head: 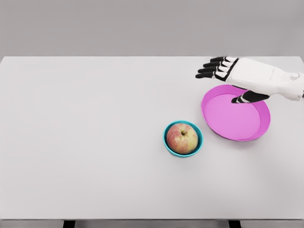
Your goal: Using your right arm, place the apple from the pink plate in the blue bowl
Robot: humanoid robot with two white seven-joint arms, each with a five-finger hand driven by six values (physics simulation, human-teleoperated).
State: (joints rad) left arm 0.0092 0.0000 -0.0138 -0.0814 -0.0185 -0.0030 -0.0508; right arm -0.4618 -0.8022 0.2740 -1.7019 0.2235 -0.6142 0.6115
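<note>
The white surface (pixel 95 142) is carrying the blue bowl (pixel 166 141), with the apple (pixel 182 138) sitting inside. The right hand (pixel 237 76) is hovering over the pink plate (pixel 223 118), fingers relaxed, holding nothing.

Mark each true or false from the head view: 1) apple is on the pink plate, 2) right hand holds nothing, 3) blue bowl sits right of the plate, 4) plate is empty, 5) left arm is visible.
1) False. The apple lies inside the blue bowl, not on the pink plate.
2) True. The right hand has its fingers spread and grasps nothing; it hangs over the plate's far rim.
3) False. The bowl stands left of the plate and nearer the camera, apart from it.
4) True. Nothing lies on the plate.
5) False. Only the right arm shows, coming in from the right edge.
</note>
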